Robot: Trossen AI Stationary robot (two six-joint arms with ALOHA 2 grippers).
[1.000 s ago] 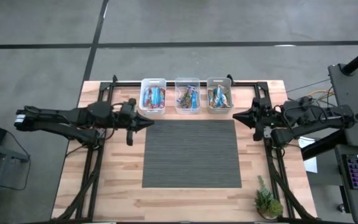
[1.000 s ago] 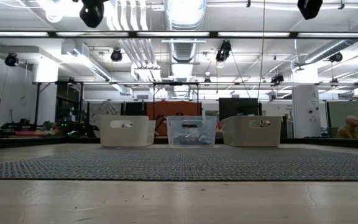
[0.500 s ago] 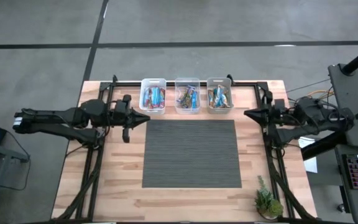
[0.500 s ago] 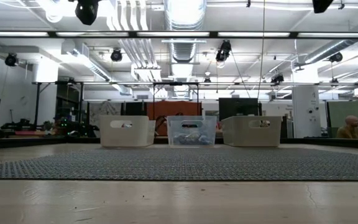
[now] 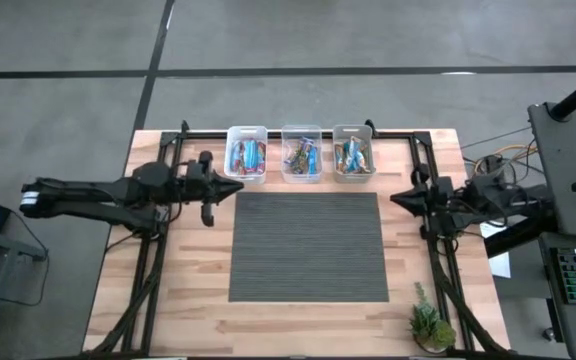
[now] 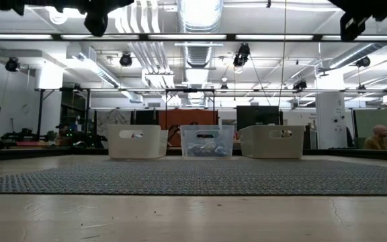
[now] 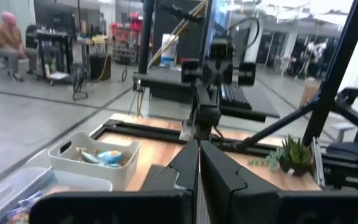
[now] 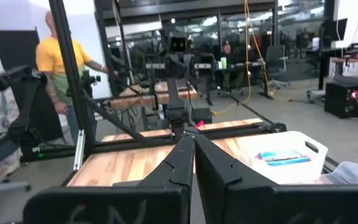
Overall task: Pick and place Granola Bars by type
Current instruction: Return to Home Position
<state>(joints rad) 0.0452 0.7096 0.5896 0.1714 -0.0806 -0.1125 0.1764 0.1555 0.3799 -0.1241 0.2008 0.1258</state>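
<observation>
The Granola Bars lie in three small bins at the table's far edge: a left bin, a middle clear bin and a right bin. Their wrappers are mostly blue, with red and brown print. My left gripper is shut and empty, held level above the table's left side and pointing right. My right gripper is shut and empty, level above the right side and pointing left. In the left wrist view the shut fingers point at the right arm.
A dark ribbed mat covers the table's middle. A small potted plant stands at the near right corner. Black frame rails run along both sides of the table. People show in the room beyond the table.
My right gripper has drawn back toward the table's right edge and sunk, rolling as it went. My left gripper has moved slightly toward the far edge. Both stayed shut. The bars and bins have not moved.
</observation>
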